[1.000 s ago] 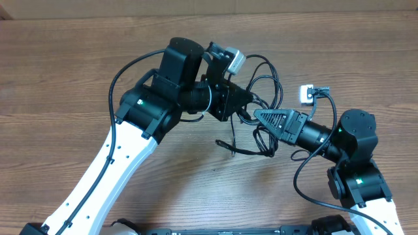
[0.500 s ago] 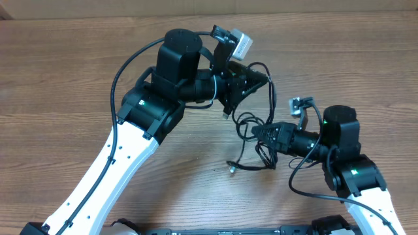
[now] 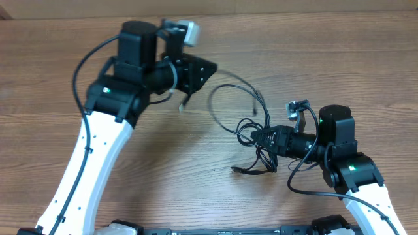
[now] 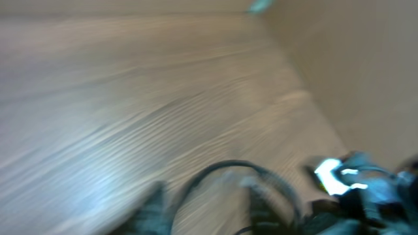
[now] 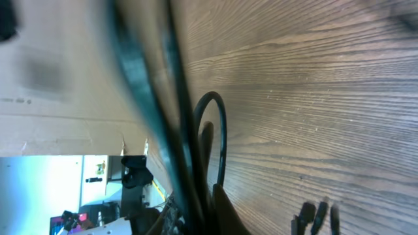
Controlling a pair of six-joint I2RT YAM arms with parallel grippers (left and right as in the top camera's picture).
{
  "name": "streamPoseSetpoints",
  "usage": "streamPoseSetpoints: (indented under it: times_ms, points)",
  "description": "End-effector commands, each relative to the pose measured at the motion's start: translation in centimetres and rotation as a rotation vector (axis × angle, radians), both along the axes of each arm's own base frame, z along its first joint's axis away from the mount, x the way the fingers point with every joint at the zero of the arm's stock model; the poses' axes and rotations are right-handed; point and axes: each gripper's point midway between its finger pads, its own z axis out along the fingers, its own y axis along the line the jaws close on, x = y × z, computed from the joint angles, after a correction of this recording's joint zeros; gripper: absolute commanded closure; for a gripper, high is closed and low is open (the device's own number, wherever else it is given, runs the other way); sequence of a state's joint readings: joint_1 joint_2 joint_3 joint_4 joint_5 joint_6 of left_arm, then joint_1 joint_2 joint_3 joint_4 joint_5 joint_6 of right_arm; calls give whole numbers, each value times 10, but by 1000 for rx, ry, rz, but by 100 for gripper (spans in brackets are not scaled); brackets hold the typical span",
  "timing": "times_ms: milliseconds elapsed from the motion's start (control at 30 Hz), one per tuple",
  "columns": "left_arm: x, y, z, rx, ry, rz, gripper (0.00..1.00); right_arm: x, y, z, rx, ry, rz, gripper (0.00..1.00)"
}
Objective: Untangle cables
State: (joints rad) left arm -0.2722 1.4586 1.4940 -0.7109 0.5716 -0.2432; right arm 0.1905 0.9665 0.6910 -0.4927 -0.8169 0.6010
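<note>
The thin black cables (image 3: 248, 128) lie bunched at centre right of the wooden table (image 3: 52, 78), with one wide loop reaching toward the left arm. My right gripper (image 3: 260, 136) is shut on the bunch; in the right wrist view the cables (image 5: 166, 98) run close past it, blurred. My left gripper (image 3: 208, 68) is raised at the back left. The blurred left wrist view shows its fingers (image 4: 153, 209) apart, with a cable arc (image 4: 225, 165) beyond them. One plug end (image 3: 185, 101) shows below the left gripper and another plug (image 3: 236, 170) lies near the front.
The right arm's body (image 3: 339, 150) stands at the right, the left arm's white link (image 3: 91, 156) crosses the left side. A cardboard wall (image 3: 294, 6) borders the table's far edge. Several small plug ends (image 5: 317, 215) show in the right wrist view.
The left arm has swung left and back, and its jaws have parted. The cable loop has stretched out to the left. The right gripper stays shut on the bunch.
</note>
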Motion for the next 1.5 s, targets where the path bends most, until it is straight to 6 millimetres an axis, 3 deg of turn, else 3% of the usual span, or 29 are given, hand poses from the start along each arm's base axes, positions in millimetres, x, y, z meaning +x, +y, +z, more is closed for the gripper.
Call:
streamPoseSetpoints:
  times_ms: [0, 100, 267, 567, 900, 1067, 1267, 1300, 1333, 1367, 1400, 1467]
  points:
    - [4, 19, -6, 86, -11, 56, 15, 5, -3, 2, -17, -29, -19, 96]
    - [-8, 21, -19, 109, 60, 42, 7, 10, -6, 0, -37, -38, -44, 96]
    - [-31, 12, -31, 117, 156, -8, 5, 16, -7, 3, -32, -51, -71, 96]
    - [-71, -34, -23, 2, 254, -175, 0, 37, -3, 37, 113, -55, -165, 96]
    - [-68, -47, -27, 46, 241, -101, 3, 29, 10, 66, 248, -56, -84, 96]
    - [-66, -49, -26, 36, 256, -76, 14, 24, 16, 83, 296, -107, -23, 96]
    - [-57, -51, -19, -20, 277, -11, 25, 24, 16, 84, 296, -112, -22, 96]
    - [-56, -52, -18, -28, 276, -6, 39, 24, 16, 84, 296, -112, -22, 96]
    - [-54, -53, -15, -34, 264, -7, 69, 23, 17, 84, 297, -113, -17, 96]
    - [-55, -54, -15, -34, 262, -11, 84, 23, 17, 84, 297, -114, -14, 96]
    - [-55, -55, -15, -35, 261, -14, 96, 23, 17, 84, 297, -114, -13, 96]
    - [-58, -58, -15, -33, 260, -22, 96, 23, 17, 84, 297, -114, -12, 96]
